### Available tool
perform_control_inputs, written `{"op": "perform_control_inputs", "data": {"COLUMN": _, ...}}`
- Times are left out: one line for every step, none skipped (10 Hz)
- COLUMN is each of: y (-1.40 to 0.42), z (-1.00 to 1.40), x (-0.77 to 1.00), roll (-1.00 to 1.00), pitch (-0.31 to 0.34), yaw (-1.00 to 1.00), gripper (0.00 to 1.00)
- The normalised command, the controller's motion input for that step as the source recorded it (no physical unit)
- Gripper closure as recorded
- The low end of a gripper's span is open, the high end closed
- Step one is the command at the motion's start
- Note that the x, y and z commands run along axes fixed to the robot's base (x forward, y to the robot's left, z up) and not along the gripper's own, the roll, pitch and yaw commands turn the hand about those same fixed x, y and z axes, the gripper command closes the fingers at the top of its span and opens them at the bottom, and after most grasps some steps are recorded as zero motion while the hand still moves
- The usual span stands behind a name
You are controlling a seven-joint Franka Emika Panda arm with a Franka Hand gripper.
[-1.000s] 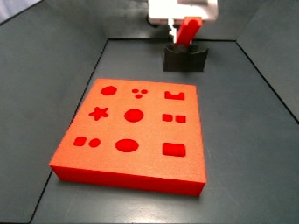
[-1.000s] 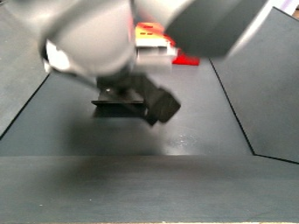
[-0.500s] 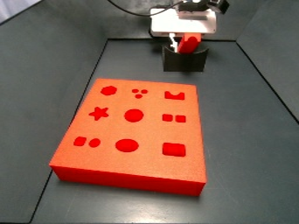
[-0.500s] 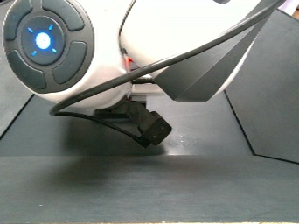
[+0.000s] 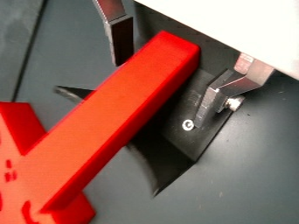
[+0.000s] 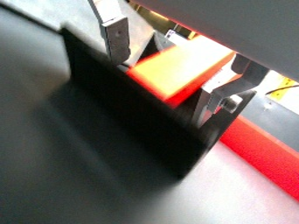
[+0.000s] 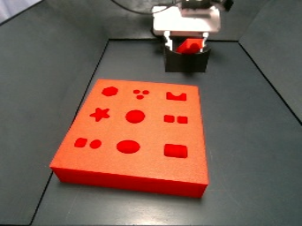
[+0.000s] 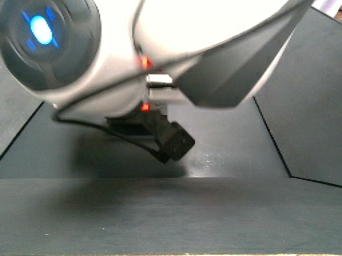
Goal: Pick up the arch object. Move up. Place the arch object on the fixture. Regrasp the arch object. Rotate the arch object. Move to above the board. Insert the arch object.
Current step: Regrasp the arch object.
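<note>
The arch object, a long, slim, bright red bar, now lies in the scoop of the fixture, the small dark grey-black block at the far end of the floor; a second ago it stood more upright in the jaws, above the block. Nearest the camera in a side view, the board, a large flat bright red slab with darker shaped holes, sits untouched, well apart from the fixture. The placing step looks done, so regrasping should come next. Farthest back, the white gripper has come down over the fixture, tilted well off straight down. In both wrist views its silver fingers stand spread either side of the bar, apparently clear of it.
</note>
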Motion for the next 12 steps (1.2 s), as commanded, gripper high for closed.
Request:
{"op": "perform_control_inputs", "data": {"y": 0.00, "z": 1.00, "x": -0.03, "roll": 0.04, "pitch": 0.007, "yaw": -0.02, "gripper": 0.00}}
{"op": "perform_control_inputs", "data": {"y": 0.00, "z": 1.00, "x": -0.03, "roll": 0.05, "pitch": 0.004, "yaw": -0.01, "gripper": 0.00}}
{"op": "perform_control_inputs", "data": {"y": 0.00, "z": 1.00, "x": -0.04, "roll": 0.06, "pitch": 0.009, "yaw": 0.00, "gripper": 0.00}}
{"op": "perform_control_inputs", "data": {"y": 0.00, "z": 0.86, "x": -0.04, "roll": 0.05, "pitch": 0.019, "yaw": 0.00, "gripper": 0.00}}
{"op": "perform_control_inputs", "data": {"y": 0.00, "z": 0.68, "x": -0.04, "roll": 0.05, "pitch": 0.032, "yaw": 0.01, "gripper": 0.00}}
{"op": "perform_control_inputs", "data": {"y": 0.00, "z": 0.50, "x": -0.03, "roll": 0.05, "pitch": 0.045, "yaw": 0.01, "gripper": 0.00}}
{"op": "perform_control_inputs", "data": {"y": 0.01, "z": 0.25, "x": -0.03, "roll": 0.05, "pitch": 0.059, "yaw": 0.00, "gripper": 0.00}}
{"op": "perform_control_inputs", "data": {"y": -1.00, "z": 0.98, "x": -0.01, "roll": 1.00, "pitch": 0.071, "yaw": 0.04, "gripper": 0.00}}
{"op": "perform_control_inputs", "data": {"y": -1.00, "z": 0.96, "x": -0.01, "roll": 1.00, "pitch": 0.071, "yaw": 0.04, "gripper": 0.00}}
{"op": "perform_control_inputs", "data": {"y": -1.00, "z": 0.94, "x": -0.03, "roll": 1.00, "pitch": 0.062, "yaw": 0.03, "gripper": 0.00}}
{"op": "perform_control_inputs", "data": {"y": -1.00, "z": 0.90, "x": -0.06, "roll": 1.00, "pitch": 0.051, "yaw": 0.03, "gripper": 0.00}}
{"op": "perform_control_inputs", "data": {"y": -1.00, "z": 0.87, "x": -0.06, "roll": 1.00, "pitch": 0.049, "yaw": 0.03, "gripper": 0.00}}
